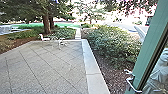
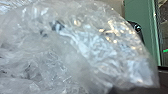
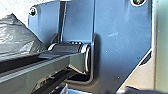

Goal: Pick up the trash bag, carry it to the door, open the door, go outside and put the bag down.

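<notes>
- Trash bag (image 2: 100, 47): clear, crumpled plastic, large and close in the left wrist view, its edges partly cut off. Dark patches showed in or through it, too blurred to name.
- Left gripper: could not tell whether it was apart, together or clamped on the bag.
- Right gripper: state could not be told either.
- Right wrist view: a wrinkled grey plastic sheet (image 3: 15, 37) lay partly behind the robot's jointed bar (image 3: 55, 62), beside its dark plate (image 3: 120, 45). Could not tell if it was the same bag.
- Green door (image 1: 150, 42): tall and slanting at the right of the head view, top and bottom cut off, with a metal handle (image 1: 130, 82) low on it. Beyond its dark edge, pale folds (image 1: 158, 77) showed, too unclear to name.
- Paved yard (image 1: 50, 67) ahead, its near part cut off; a pale curb (image 1: 93, 72) ran along its right side.
- Bushes (image 1: 112, 42) right of the curb, partly hidden by the door.
- White chair (image 1: 45, 38) at the far edge, small and hazy, near tree trunks (image 1: 46, 23).
</notes>
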